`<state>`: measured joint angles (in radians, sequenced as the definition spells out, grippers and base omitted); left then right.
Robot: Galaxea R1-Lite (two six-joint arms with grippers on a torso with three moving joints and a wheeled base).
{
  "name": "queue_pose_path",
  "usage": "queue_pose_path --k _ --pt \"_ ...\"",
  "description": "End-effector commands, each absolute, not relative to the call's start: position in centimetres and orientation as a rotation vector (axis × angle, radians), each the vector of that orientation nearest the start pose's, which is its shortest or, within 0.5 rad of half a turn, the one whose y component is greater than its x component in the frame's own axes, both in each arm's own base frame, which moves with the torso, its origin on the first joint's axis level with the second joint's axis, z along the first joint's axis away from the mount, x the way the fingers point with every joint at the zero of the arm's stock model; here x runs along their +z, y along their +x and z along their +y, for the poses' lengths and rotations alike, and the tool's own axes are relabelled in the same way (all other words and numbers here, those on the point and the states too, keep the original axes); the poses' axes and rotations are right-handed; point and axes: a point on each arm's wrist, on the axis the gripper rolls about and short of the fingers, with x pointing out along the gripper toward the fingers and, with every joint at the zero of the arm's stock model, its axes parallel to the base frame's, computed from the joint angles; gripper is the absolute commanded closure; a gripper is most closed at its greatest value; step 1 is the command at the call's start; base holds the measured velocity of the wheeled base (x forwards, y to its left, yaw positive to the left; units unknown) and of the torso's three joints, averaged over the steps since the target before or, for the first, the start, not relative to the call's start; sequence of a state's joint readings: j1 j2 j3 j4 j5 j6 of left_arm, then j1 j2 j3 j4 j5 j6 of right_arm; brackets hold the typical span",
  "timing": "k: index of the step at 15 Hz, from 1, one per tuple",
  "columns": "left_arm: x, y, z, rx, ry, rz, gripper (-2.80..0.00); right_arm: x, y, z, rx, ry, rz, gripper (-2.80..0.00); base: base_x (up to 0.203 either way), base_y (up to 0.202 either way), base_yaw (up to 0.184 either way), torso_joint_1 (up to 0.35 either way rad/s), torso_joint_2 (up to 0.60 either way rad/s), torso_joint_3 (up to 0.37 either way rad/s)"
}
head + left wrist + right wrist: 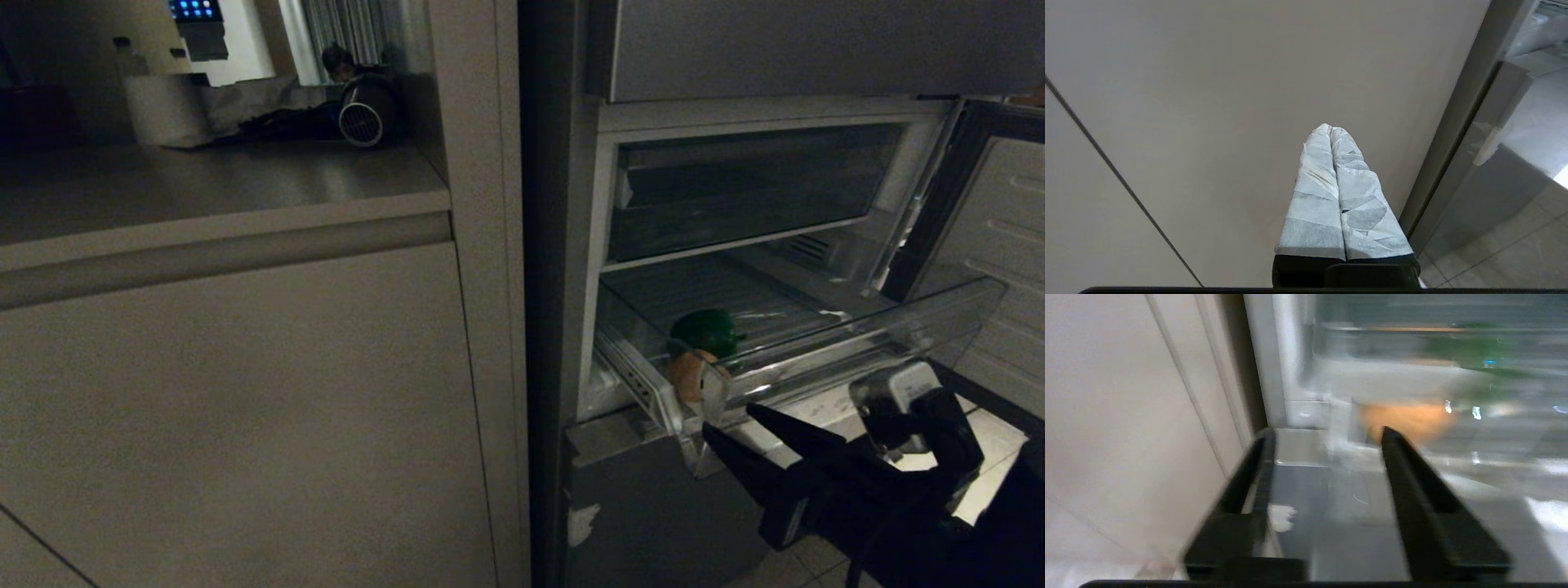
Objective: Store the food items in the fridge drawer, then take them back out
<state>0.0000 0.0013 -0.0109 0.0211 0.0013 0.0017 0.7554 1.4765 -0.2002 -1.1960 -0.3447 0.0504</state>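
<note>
The fridge drawer (pixel 857 347) is pulled out, its clear front tilted toward me. Inside, at its left front corner, lies a tan-brown potato-like lump (pixel 688 374), with a green rounded food item (pixel 707 330) just behind it. My right gripper (pixel 729 418) hangs just below and in front of that corner, open and holding nothing. In the right wrist view the open gripper (pixel 1327 432) points at the drawer's corner, and the tan lump (pixel 1408 418) and the green item (pixel 1470 347) show blurred through the clear wall (pixel 1392 375). My left gripper (pixel 1331 128) is shut, empty, facing a beige cabinet panel.
A beige cabinet front (pixel 245 408) and countertop (pixel 204 188) with a paper roll (pixel 163 110) fill the left. Above the drawer is a fridge compartment (pixel 751 188) closed by a clear front panel. The fridge door (pixel 1004 220) stands open at right. A dark grey panel (pixel 653 514) lies below the drawer.
</note>
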Motion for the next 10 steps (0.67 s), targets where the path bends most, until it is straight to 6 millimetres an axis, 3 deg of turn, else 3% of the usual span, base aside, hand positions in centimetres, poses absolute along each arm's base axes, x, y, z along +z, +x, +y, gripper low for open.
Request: queue_pose_path --k 1,6,8,9,10 --pt "7.6 -2.4 0.0 0.002 0.002 0.012 0.0 14.9 12.7 11.1 0.414 0.029 0.043 -2.8 0.0 0.0 0.0 0.0 0.0 0.0" --pt "7.6 -2.4 0.0 0.002 0.002 0.012 0.0 14.9 9.5 8.1 0.413 0.057 -0.015 -2.8 0.0 0.0 0.0 0.0 0.0 0.0" --pt "7.6 -2.4 0.0 0.002 0.002 0.012 0.0 15.1 9.2 7.7 0.407 0.064 -0.035 -2.8 0.0 0.0 0.0 0.0 0.0 0.0" --pt "7.6 -2.3 0.0 0.002 0.002 0.013 0.0 15.8 9.2 7.6 0.396 0.064 -0.043 -1.15 0.0 0.0 0.0 0.0 0.0 0.0" --pt "7.6 -2.4 0.0 0.002 0.002 0.012 0.0 17.4 9.3 7.5 0.388 0.074 -0.065 0.0 0.0 0.0 0.0 0.0 0.0 0.0"
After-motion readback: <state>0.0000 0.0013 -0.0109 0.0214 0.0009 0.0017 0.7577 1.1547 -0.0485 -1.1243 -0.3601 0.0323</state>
